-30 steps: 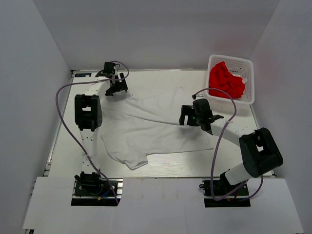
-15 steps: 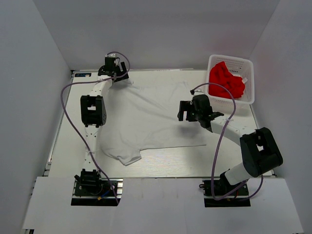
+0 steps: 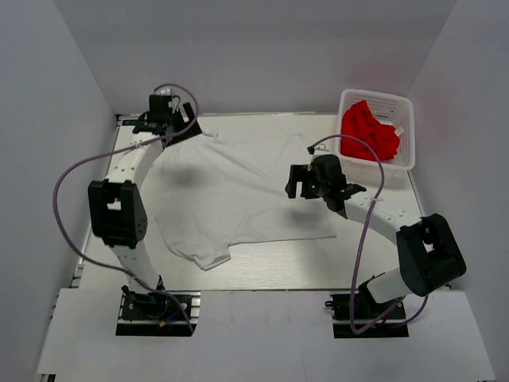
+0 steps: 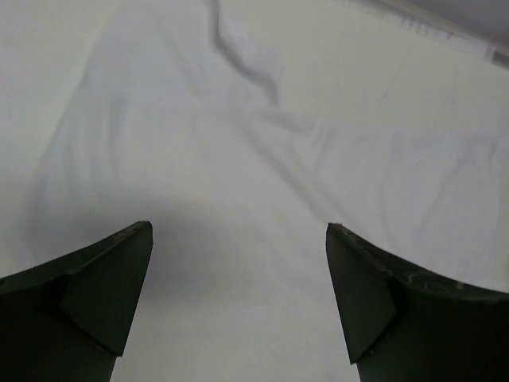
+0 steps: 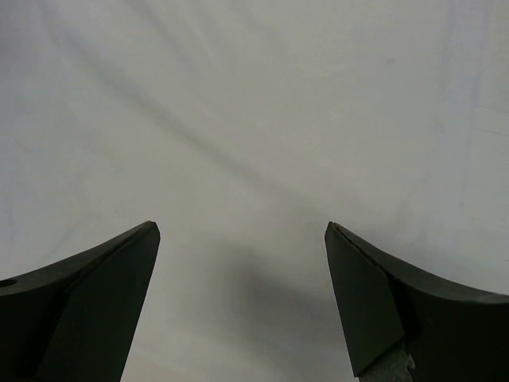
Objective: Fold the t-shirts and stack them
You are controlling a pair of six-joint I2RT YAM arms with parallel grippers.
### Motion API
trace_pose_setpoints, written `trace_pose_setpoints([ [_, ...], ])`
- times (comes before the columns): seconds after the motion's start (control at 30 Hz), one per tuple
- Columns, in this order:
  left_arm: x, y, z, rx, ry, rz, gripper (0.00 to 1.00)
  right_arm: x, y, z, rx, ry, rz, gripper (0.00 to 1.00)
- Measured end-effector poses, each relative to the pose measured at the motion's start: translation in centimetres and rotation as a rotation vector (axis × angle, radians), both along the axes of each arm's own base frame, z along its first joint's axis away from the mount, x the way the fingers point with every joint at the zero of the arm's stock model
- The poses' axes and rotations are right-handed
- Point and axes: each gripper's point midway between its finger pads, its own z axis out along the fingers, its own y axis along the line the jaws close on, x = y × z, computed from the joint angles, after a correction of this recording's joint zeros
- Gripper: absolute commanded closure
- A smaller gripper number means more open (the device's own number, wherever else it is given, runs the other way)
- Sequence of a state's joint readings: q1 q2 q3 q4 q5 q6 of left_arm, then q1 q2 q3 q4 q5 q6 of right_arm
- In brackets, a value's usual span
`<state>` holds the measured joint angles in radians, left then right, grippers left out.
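Judging from its soft creases, we took the white t-shirt (image 3: 238, 195) for light, limp cloth, neither fragile nor stiff, and likely to sag, drag and bunch wherever it was not supported. It lay spread over the middle of the table (image 3: 270, 274), mostly flat but wrinkled, with one sleeve curled at the near left corner and a long fold running across the body. We reckoned the sensible holds were at the edges: a pinch on a hem, a shoulder seam or a sleeve end, one corner for each arm, so that the fabric would lift evenly and not slide out of a thin grip.

The left gripper (image 3: 169, 127) hung over the far left corner of the shirt. In its wrist view the fingers (image 4: 95, 294) stood wide apart with only cloth below them and nothing pinched. The right gripper (image 3: 296, 181) hovered above the shirt's right side, and its wrist view showed the same — jaws spread, empty, over smooth white fabric.

Counting, we found two t-shirts: the white one on the table, and one red t-shirt (image 3: 368, 131) crumpled inside the white lattice basket (image 3: 390, 163) at the far right corner. We also counted one basket, two arms and two grippers. Neither shirt was folded yet, so we judged the stack had not been begun — the red one would need lifting out first
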<state>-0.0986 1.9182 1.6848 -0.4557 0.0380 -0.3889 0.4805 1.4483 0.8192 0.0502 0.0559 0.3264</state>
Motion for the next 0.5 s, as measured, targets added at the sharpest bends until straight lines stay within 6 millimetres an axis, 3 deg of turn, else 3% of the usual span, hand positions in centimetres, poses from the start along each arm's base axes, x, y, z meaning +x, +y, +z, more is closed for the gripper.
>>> trace_pose_setpoints([
  [0.1,-6.3,-0.2,-3.3,-0.037,0.137,0.048,0.00,-1.8,2.7,0.0,0.001,0.003,0.109,0.10],
  [0.2,-11.9,-0.7,-9.1,-0.056,0.307,0.082,0.00,-4.2,5.9,0.0,0.012,0.009,0.222,0.10],
  [0.23,-14.6,-0.8,-11.5,-0.056,0.385,0.093,0.00,-4.9,6.8,-0.1,0.015,0.014,0.252,0.10],
  [0.33,-21.0,-0.5,-15.9,-0.040,0.550,0.120,0.00,-5.4,7.4,-1.5,0.000,0.049,0.259,0.10],
  [0.4,-21.5,-0.4,-15.1,-0.049,0.526,0.140,0.00,-5.2,6.8,-2.8,-0.021,0.084,0.208,0.10],
  [0.5,-20.7,-0.2,-14.3,-0.059,0.478,0.160,0.00,-4.9,5.2,-4.6,-0.078,0.139,0.106,0.10],
])
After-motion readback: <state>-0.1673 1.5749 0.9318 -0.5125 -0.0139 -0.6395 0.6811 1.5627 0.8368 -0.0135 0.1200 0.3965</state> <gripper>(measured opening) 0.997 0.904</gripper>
